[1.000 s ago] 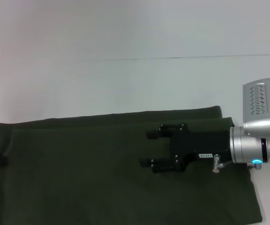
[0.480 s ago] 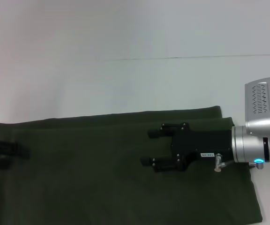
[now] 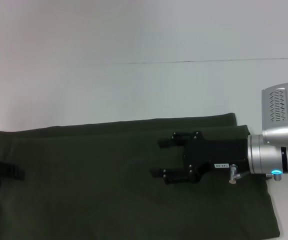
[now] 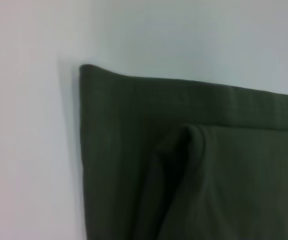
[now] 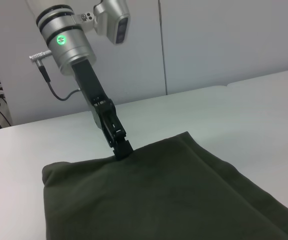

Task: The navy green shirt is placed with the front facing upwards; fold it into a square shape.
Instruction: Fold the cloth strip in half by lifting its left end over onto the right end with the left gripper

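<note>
The right gripper reaches in level over the right half of the navy green shirt, its silver wrist beyond the shirt's right end and its two black fingers pointing toward the shirt's middle. The fingers are spread apart with nothing between them. They do not touch the cloth.

The left gripper comes down steeply from a silver wrist with a green light, its black tip meeting the shirt's left end edge. In the head view it shows only as a dark shape at that edge. Whether its fingers are clenched on the cloth or released cannot be told.

There is one shirt and two grippers. The shirt lies as a long folded band across the near part of the surface, with layered edges visible along its far side and at its left corner.

The surface is plain white. Behind the shirt, pale wall panels stand past the surface's far edge.
</note>
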Available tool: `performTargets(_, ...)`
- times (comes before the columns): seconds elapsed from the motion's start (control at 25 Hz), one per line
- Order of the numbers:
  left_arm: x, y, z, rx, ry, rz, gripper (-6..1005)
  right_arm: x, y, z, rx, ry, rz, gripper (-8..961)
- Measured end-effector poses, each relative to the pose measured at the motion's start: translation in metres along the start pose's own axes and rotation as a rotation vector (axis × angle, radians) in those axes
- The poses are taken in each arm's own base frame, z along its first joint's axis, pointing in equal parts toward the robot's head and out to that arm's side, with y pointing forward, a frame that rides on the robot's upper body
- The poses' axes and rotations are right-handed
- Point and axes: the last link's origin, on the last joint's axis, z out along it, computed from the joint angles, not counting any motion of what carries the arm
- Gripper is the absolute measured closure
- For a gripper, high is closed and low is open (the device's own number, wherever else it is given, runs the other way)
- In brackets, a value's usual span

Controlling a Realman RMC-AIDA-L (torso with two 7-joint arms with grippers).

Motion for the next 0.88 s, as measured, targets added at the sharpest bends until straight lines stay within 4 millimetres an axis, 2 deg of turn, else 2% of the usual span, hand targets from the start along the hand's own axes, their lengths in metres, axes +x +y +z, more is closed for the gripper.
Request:
performTargets(0.52,0.002,-0.003,0.001,0.03,0.02,0.006,150,0.0,-0.001,0.0,0.003,0.001,0.002,124)
performTargets(0.88,0.007,-0.01,-0.024,0.064,0.058,-0.004,148,-0.001,-0.001,-0.001,0.002,0.001,0.001,123)
